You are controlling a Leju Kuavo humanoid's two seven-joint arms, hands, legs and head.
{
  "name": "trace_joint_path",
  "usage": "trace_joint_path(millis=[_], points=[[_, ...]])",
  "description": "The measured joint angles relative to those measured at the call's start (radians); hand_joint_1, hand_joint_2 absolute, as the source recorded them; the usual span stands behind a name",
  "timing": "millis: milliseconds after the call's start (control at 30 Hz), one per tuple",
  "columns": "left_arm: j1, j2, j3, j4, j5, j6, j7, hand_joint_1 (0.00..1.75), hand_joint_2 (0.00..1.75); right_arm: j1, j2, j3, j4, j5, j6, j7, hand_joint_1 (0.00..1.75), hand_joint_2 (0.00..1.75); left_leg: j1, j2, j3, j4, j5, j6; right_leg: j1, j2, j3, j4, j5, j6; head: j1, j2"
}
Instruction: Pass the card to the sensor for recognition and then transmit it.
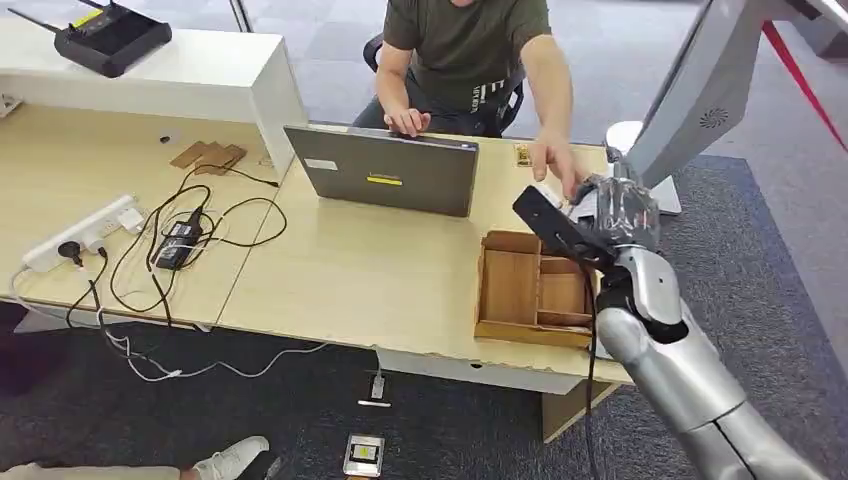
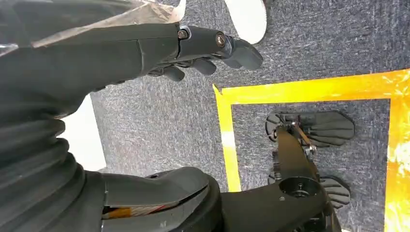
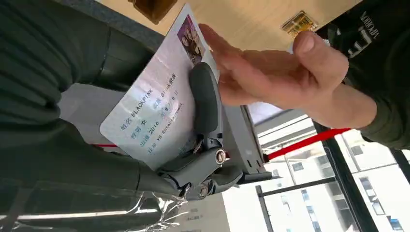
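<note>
My right hand is raised over the table's right end, above the wooden tray. Its thumb presses a white card with printed text and a small photo against the fingers. A seated person's hand reaches in and touches the card's far end; in the head view that person's hand sits just beyond mine. A small yellow-brown item lies on the table right of the laptop. My left hand hangs over the carpet with fingers apart and nothing in it.
A grey laptop stands mid-table in front of the person. A wooden compartment tray sits near the table's front right edge. A power strip and black cables lie at the left. A slanted grey stand rises at right.
</note>
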Motion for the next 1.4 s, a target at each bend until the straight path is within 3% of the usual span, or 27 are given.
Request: trace_joint_path(millis=[167, 200, 233, 533, 700, 1067, 1200, 1400], points=[[-0.001, -0.003, -0.005, 0.000, 0.000, 0.000, 0.004, 0.00, 1.75, -0.003, 0.014, 0.009, 0.025, 0.004, -0.005, 0.000, 1.75, 1.75, 0.000, 0.000, 0.000, 0.000, 0.000, 0.000, 0.000, 0.000, 0.000, 0.000, 0.000, 0.000, 0.000, 0.000], [-0.001, -0.003, -0.006, 0.000, 0.000, 0.000, 0.005, 0.00, 1.75, -0.003, 0.018, 0.010, 0.030, 0.007, -0.006, 0.000, 1.54, 1.75, 0.000, 0.000, 0.000, 0.000, 0.000, 0.000, 0.000, 0.000, 0.000, 0.000, 0.000, 0.000, 0.000, 0.000], [-0.001, -0.004, -0.007, 0.000, 0.000, 0.000, 0.005, 0.00, 1.75, -0.004, 0.021, 0.010, 0.034, 0.009, -0.008, 0.000, 0.00, 1.75, 0.000, 0.000, 0.000, 0.000, 0.000, 0.000, 0.000, 0.000, 0.000, 0.000, 0.000, 0.000, 0.000, 0.000], [-0.002, -0.004, -0.011, 0.000, 0.002, -0.001, 0.002, 0.00, 1.75, 0.010, 0.035, -0.005, 0.039, 0.039, -0.048, -0.015, 0.00, 1.75, 0.000, 0.000, 0.000, 0.000, 0.000, 0.000, 0.000, 0.000, 0.000, 0.000, 0.000, 0.000, 0.000, 0.000], [0.007, -0.004, -0.011, 0.000, 0.016, 0.007, -0.021, 0.00, 1.75, 0.084, 0.003, -0.050, -0.077, 0.084, -0.084, -0.023, 0.00, 1.75, 0.000, 0.000, 0.001, 0.000, 0.000, 0.000, 0.000, 0.000, 0.000, 0.000, 0.000, 0.000, 0.000, 0.000], [0.043, 0.007, -0.007, 0.001, 0.055, 0.015, -0.068, 0.00, 1.75, 0.343, -0.117, -0.151, -0.425, 0.209, -0.033, -0.041, 0.00, 1.75, 0.000, 0.000, 0.001, 0.000, -0.001, 0.000, 0.000, 0.001, 0.000, -0.001, -0.001, -0.001, 0.000, 0.000], [0.053, 0.013, 0.002, 0.001, 0.062, 0.015, -0.075, 0.00, 1.75, 0.421, -0.143, -0.153, -0.488, 0.219, 0.005, -0.065, 0.00, 1.75, 0.000, 0.000, 0.001, 0.000, -0.001, 0.000, 0.000, 0.001, 0.000, -0.001, -0.001, -0.001, 0.000, 0.000], [0.058, 0.020, 0.010, 0.001, 0.076, 0.018, -0.077, 0.00, 1.75, 0.458, -0.164, -0.132, -0.479, 0.151, 0.027, -0.099, 0.00, 1.75, 0.000, 0.000, 0.001, 0.000, -0.001, 0.000, 0.000, 0.001, 0.000, -0.001, -0.001, -0.001, 0.000, 0.000]])
